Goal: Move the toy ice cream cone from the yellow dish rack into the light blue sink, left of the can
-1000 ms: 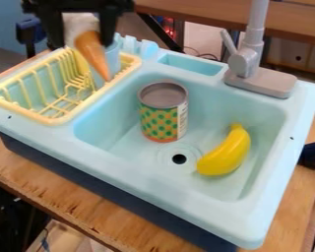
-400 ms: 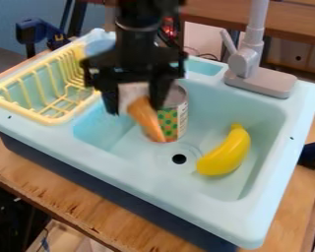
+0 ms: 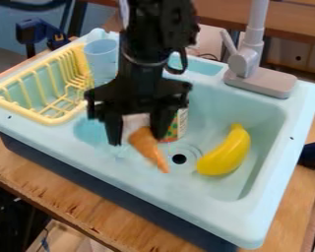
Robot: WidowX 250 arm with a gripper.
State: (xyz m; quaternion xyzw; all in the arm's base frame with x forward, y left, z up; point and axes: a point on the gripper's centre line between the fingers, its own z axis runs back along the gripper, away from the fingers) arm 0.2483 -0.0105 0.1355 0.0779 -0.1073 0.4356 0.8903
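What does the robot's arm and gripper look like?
The arm is black, built of chunky, blocky segments, with a thin black cable looping out at its side. The black gripper has a wide crosspiece with stepped, angular edges, and two straight, dark fingers hang from it.

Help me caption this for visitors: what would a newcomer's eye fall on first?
Probably the bright yellow, curved toy banana, lying in the pale blue plastic sink just right of the round black drain hole in the picture. Next, the black two-finger claw over the basin's left part, holding a white-topped orange toy cone, tip slanting down.
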